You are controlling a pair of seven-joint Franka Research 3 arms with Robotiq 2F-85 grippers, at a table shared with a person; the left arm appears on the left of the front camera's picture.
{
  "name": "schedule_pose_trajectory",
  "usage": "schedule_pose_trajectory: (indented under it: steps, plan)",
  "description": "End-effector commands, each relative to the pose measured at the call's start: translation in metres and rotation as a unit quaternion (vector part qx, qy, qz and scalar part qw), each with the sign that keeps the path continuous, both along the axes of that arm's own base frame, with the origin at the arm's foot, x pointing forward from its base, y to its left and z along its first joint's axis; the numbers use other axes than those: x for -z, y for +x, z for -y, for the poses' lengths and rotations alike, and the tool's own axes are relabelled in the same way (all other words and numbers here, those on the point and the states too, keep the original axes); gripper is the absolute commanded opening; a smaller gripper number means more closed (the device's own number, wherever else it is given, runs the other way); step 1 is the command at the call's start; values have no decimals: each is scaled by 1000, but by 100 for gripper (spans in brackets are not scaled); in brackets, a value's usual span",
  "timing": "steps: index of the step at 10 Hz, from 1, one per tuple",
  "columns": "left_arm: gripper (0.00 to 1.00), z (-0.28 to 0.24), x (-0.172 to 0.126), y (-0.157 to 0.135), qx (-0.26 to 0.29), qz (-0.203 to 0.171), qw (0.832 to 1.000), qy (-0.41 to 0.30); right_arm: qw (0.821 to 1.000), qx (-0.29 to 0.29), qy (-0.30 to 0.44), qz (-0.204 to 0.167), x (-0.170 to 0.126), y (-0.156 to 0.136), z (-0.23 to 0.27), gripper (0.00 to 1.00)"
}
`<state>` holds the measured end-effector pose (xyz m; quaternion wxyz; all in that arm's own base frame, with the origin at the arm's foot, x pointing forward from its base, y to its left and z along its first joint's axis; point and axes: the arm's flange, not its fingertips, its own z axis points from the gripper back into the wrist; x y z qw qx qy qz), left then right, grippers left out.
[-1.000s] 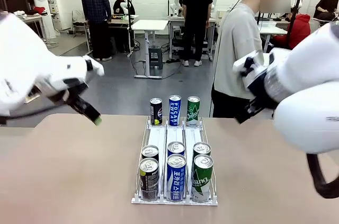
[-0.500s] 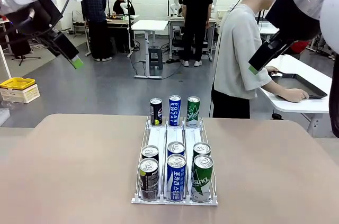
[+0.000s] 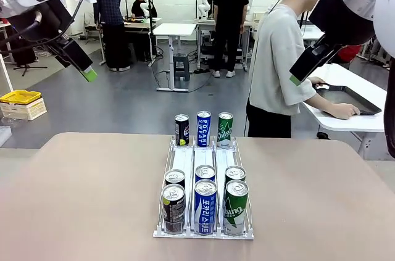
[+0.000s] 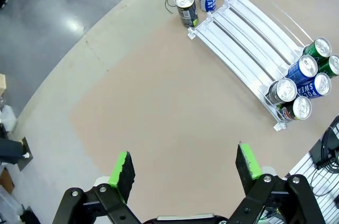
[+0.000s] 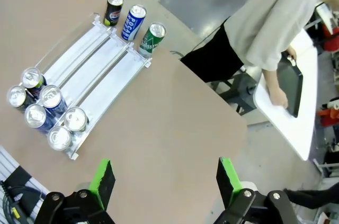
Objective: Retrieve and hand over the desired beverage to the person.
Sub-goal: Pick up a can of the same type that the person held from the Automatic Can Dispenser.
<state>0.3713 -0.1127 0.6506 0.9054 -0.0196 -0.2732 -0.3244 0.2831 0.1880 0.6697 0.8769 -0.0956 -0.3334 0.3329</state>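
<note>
Several beverage cans stand in a white three-lane rack point(image 3: 204, 157) mid-table: black point(image 3: 181, 129), blue point(image 3: 203, 128) and green point(image 3: 225, 129) at the far end, and more of the same colours at the near end point(image 3: 205, 205). Which can is the desired one I cannot tell. The person point(image 3: 278, 63) in a light grey sweatshirt stands beyond the far right edge, turned toward a side table. My left gripper point(image 3: 86, 71) hangs high at the upper left, open and empty point(image 4: 184, 158). High at the upper right, my right gripper point(image 3: 299, 73) is also open and empty point(image 5: 165, 173).
The brown table point(image 3: 86, 199) spreads around the rack. A white side table point(image 3: 345, 91) with a black tray stands at the right, under the person's hands. Other people work at benches far behind. A yellow bin point(image 3: 20, 97) sits on a white box at the left.
Both arms have lifted from mid height to high positions at the upper corners. In the last half second they barely moved. The cans stay put.
</note>
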Motion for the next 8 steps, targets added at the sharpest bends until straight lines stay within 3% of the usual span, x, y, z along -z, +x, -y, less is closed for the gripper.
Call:
schedule_pose_trajectory:
  steps: [1, 2, 4, 8]
  plan:
    - [100, -27, 8, 9, 114, -73, 985, -106, 994, -40, 93, -44, 15, 12, 38, 100]
    - [100, -56, 15, 20, 187, -101, 962, -171, 976, -90, 180, -82, 27, 20, 73, 100]
    - [100, -107, 20, 28, 250, -96, 926, -267, 945, -107, 296, -83, 39, 22, 133, 100]
    - [100, -223, 25, 1, 163, -43, 927, -334, 904, -2, 427, -8, 57, 1, 253, 100]
